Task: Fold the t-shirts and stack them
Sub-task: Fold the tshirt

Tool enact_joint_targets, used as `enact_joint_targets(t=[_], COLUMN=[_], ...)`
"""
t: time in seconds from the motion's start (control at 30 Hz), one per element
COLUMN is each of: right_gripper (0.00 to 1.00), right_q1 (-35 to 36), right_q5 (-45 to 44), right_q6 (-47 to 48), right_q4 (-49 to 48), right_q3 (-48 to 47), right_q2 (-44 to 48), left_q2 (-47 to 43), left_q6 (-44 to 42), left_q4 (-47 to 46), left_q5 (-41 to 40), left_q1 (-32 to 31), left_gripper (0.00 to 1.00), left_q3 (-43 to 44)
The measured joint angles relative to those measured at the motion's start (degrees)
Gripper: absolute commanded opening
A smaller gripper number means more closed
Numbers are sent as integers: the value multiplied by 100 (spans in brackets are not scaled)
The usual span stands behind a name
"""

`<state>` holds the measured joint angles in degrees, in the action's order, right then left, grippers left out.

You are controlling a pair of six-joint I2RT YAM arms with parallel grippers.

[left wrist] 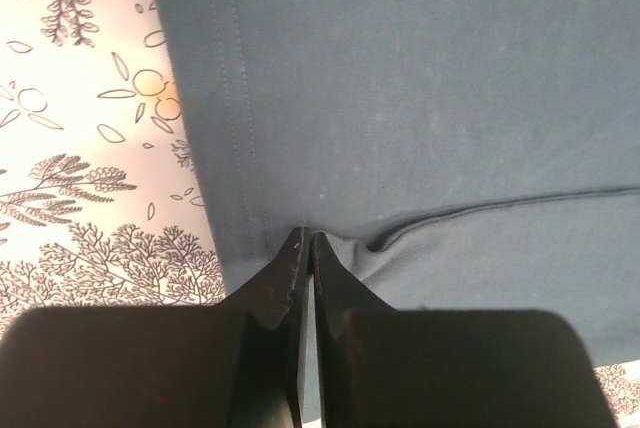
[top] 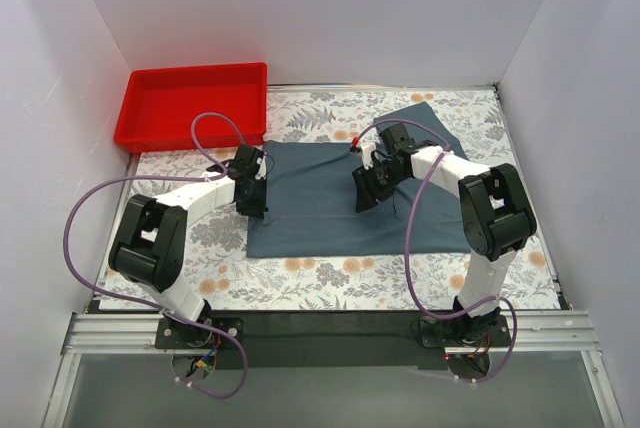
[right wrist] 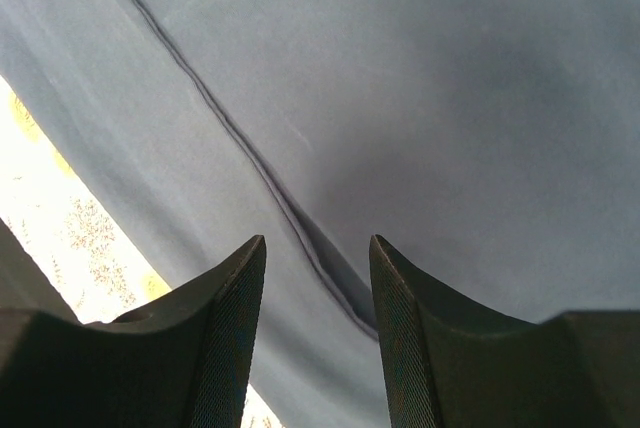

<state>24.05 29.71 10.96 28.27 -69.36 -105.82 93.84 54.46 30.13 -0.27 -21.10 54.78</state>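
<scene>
One slate blue-grey t-shirt point(top: 320, 173) lies spread flat on the flowered tablecloth, a sleeve or corner reaching toward the back right. My left gripper point(top: 257, 212) is at the shirt's left edge. In the left wrist view its tips point(left wrist: 308, 238) are pressed together on a small pucker of the t-shirt point(left wrist: 420, 98), just inside the stitched hem. My right gripper point(top: 363, 202) sits low over the middle of the shirt. Seen from the right wrist, this gripper point(right wrist: 318, 243) is open, its jaws standing either side of a raised fold line in the t-shirt point(right wrist: 450, 78).
A red tray point(top: 150, 133) stands at the back left corner, partly off the tablecloth point(top: 330, 283). White walls close in the left, back and right sides. Purple cables loop above both arms. A strip of tablecloth point(left wrist: 80, 148) shows left of the hem.
</scene>
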Motion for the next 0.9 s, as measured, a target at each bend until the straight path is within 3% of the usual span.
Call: enact_joint_targets(t=[0.23,0.5,0.9], right_gripper=[45,34,31], right_q1=[59,81,85], right_q5=[-46,-24,157], right_q6=[131,374,603], right_q4=[22,101,297], right_q3=[-125,-127,-127], right_q2=[-120,-157,-234], left_q2=[-166,-420,-470], left_q6=[186,474,706], left_q4=[85,131,140], left_q5=[-243,-538,-656], left_q1=[0,26,66], left_gripper=[0,0,0], left_q3=[-35,-92,-188])
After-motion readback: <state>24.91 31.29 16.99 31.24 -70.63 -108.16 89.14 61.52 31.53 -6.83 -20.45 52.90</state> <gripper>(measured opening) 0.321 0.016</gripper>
